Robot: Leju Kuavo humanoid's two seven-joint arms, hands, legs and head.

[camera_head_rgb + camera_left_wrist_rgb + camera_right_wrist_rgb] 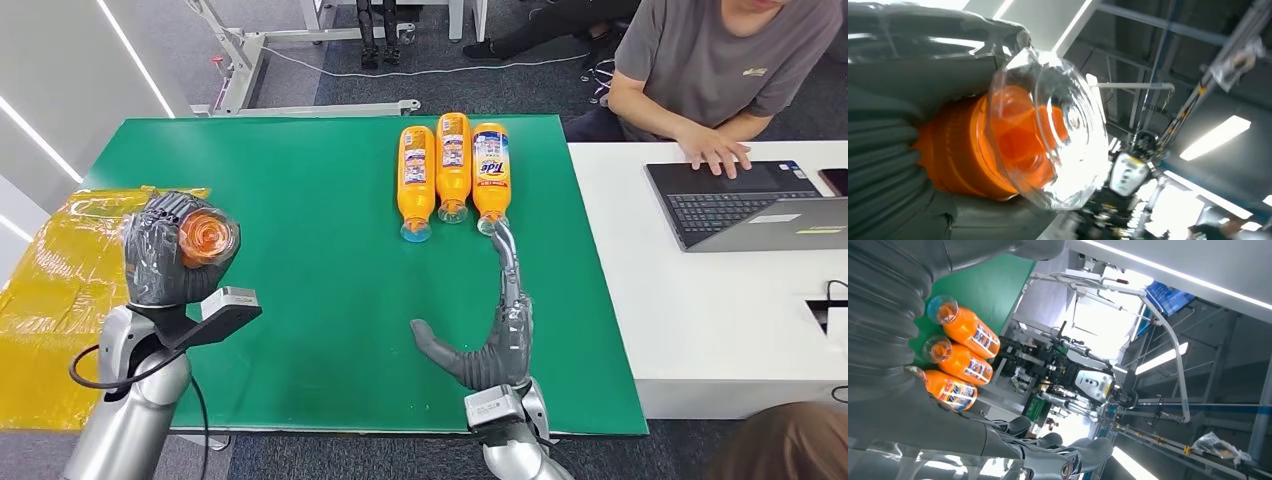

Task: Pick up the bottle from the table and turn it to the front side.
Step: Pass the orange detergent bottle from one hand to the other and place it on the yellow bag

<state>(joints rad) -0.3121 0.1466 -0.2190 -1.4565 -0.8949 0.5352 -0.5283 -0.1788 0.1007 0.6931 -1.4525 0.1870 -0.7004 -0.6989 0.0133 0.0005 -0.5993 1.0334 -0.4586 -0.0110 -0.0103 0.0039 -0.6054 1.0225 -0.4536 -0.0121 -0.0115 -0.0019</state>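
Green counter (pixel 300 300) at centre frame: my left hand (pixel 170 250) grips a bottle (pixel 205 238) at left, cap toward camera, right hand (pixel 490 335) open by three bottles (pixel 453 168); next I judge rotating it label-forward.

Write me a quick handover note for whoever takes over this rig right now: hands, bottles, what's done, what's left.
Left hand: raised over the table's left side, gripping an orange bottle, its clear cap end toward the head camera.
Right hand: open, raised over the green table, one fingertip seen against the cap of the rightmost of three orange bottles lying side by side at the far edge.
Done: one bottle picked up.
Left: turn it front side out; its label cannot be seen, so this is unconfirmed.
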